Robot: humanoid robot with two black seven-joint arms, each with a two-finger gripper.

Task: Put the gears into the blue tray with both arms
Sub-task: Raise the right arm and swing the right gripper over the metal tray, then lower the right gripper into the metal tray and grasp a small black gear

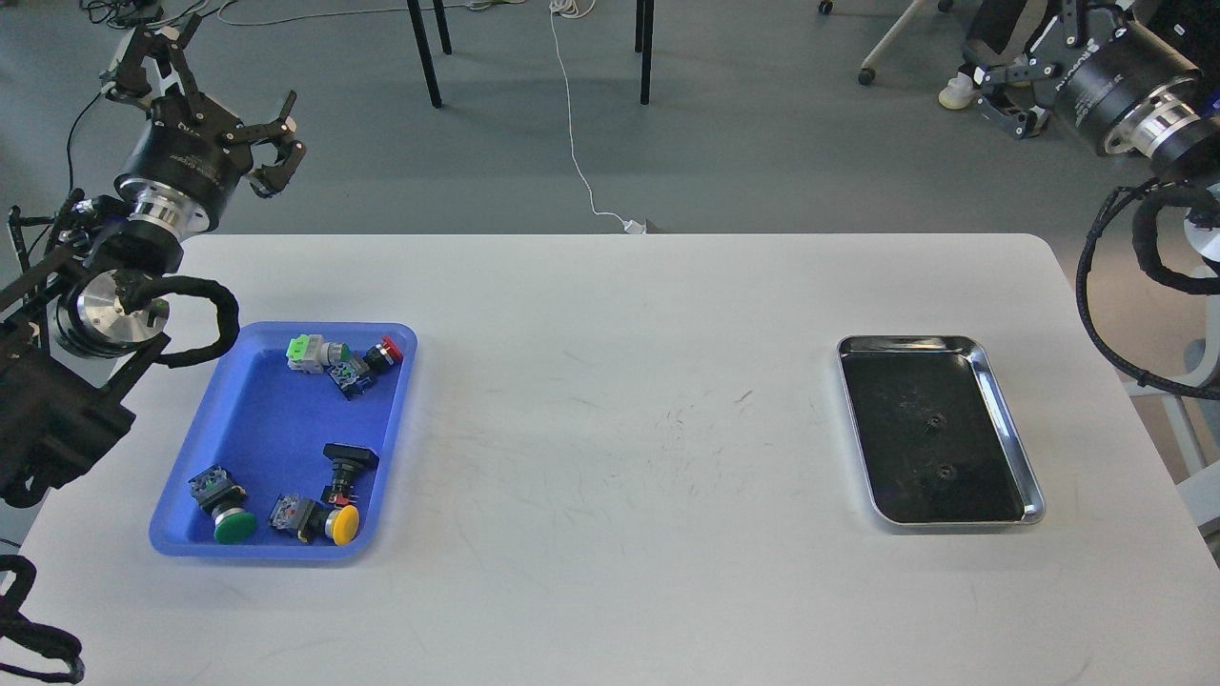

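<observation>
Two tiny black gears lie in the steel tray (pixel 1010 419) at the right: one gear (pixel 930 425) near its middle, the other gear (pixel 945 472) closer to me. The blue tray (pixel 257 419) sits at the left and holds several coloured push-button switches. My left gripper (pixel 205 95) hovers past the table's far left corner, fingers spread open and empty. My right gripper (pixel 1034 57) is raised at the top right, beyond the table, partly cut off by the view's edge; its fingers look spread with nothing in them.
White table (pixel 620 429) between the two trays. Black chair legs (pixel 429 57) and a white cable (pixel 577 143) are on the floor behind the table. A person's feet show at the top right.
</observation>
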